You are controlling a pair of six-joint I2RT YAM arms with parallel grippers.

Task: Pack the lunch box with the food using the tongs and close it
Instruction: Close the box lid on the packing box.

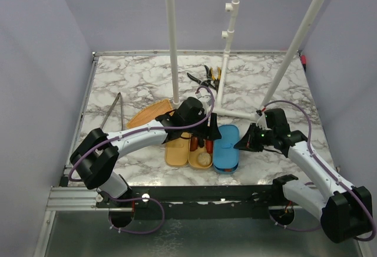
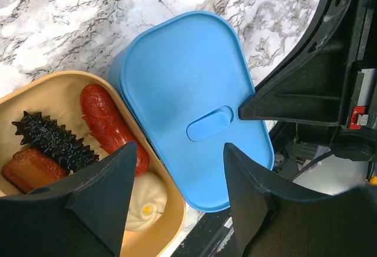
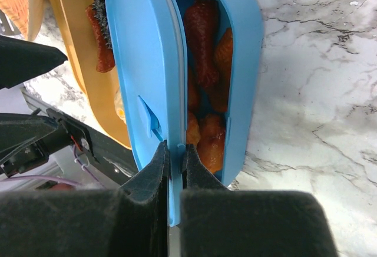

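While right fingers (image 3: 147, 174) pinch the one blue lid (image 3: 138, 62), left fingers (image 2: 106, 186) gape empty over it.

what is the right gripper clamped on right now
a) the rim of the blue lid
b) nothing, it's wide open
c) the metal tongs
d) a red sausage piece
a: in the right wrist view the right gripper has its fingers pinched shut on the rim of the blue lid, which sits ajar over the blue compartment.
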